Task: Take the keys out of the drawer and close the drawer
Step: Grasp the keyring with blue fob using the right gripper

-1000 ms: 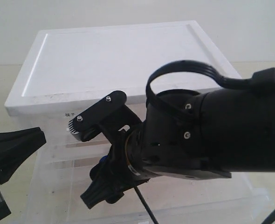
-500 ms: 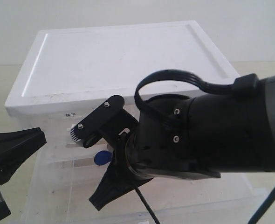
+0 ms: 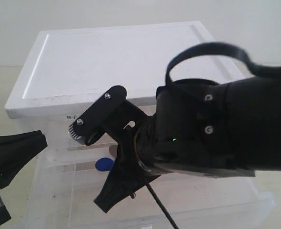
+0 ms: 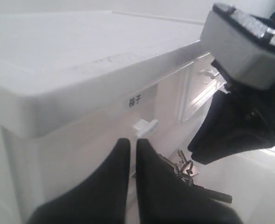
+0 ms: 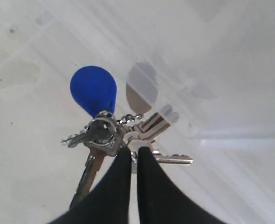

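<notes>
Two jaws of the right gripper point(image 5: 130, 156) meet tight just over the keys point(image 5: 105, 133) by the ring, low inside the open drawer point(image 3: 216, 205) (blue fob point(image 5: 93, 91) showing). Extraction step. Next: open and go back down to grip the keys. Left gripper point(image 4: 129, 149) closed, empty.

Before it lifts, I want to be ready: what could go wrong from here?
The right tool is shut at the very edge of the bunch of silver metal keys, so they may slip free on lifting. The blue oval fob could catch on the wall of the clear plastic drawer.
</notes>
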`<state>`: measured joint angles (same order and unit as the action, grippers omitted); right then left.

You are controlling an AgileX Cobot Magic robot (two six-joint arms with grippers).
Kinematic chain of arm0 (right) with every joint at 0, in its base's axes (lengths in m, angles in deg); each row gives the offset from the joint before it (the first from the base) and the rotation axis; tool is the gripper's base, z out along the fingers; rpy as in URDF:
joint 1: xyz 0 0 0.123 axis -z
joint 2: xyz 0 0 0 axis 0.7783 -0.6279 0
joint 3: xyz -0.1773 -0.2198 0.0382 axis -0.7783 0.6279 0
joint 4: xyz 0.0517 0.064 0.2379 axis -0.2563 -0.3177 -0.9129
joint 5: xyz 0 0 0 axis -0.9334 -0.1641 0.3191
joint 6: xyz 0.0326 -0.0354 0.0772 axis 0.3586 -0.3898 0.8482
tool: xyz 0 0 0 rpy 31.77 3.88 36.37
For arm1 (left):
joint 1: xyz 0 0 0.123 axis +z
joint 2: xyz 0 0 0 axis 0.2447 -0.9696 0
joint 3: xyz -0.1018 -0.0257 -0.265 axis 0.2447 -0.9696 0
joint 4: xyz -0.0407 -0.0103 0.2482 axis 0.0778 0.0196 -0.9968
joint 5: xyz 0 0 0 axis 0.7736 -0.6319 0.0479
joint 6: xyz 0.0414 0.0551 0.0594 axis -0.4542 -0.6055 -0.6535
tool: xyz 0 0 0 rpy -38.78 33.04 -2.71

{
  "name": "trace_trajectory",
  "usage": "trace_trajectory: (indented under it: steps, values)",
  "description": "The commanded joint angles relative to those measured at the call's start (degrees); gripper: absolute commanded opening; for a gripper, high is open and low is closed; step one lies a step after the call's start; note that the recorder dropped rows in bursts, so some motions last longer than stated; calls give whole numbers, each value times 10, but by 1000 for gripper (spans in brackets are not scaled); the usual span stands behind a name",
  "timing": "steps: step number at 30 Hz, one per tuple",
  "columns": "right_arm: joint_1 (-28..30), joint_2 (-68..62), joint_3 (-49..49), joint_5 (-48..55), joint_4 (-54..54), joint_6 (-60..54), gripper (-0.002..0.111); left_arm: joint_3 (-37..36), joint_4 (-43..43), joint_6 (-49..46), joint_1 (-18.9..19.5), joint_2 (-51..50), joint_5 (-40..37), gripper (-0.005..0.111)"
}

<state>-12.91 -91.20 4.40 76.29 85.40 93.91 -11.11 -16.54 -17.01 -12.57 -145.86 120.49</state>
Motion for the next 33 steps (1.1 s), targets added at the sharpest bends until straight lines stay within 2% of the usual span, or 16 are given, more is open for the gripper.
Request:
trace_trajectory:
  steps: [1,5,7,9,10,12,13,24,26,28,30,33]
  values:
    - [0,49,3,6,-15,-6,0,-4,-6,5,-1,2,-4,5]
    - [0,51,4,-9,-41,-21,0,-4,-6,5,-1,2,-4,5]
    - [0,41,4,-23,-63,-26,6,-4,-6,6,-1,2,-4,5]
    - [0,28,4,-33,-68,-31,20,-4,-7,7,-1,2,-4,5]
    - [0,20,4,-34,-68,-31,31,-4,-10,7,-1,2,-4,5]
    - [1,-3,4,-39,-67,-13,61,-4,-16,9,-1,2,-4,5]
    - [1,-11,4,-42,-63,-4,63,-4,-16,9,-1,2,-3,5]
    - [9,-67,3,-56,18,95,59,-4,-16,9,-1,2,-1,5]
    - [11,-67,3,-56,18,95,47,-4,-16,9,-1,2,-1,5]
    - [11,-67,3,-56,18,91,27,-4,-16,9,-1,2,-1,5]
    - [11,-67,3,-57,18,61,1,-4,-16,9,-1,2,-1,5]
    - [11,-67,3,-57,15,37,0,-4,-16,9,-1,2,-1,5]
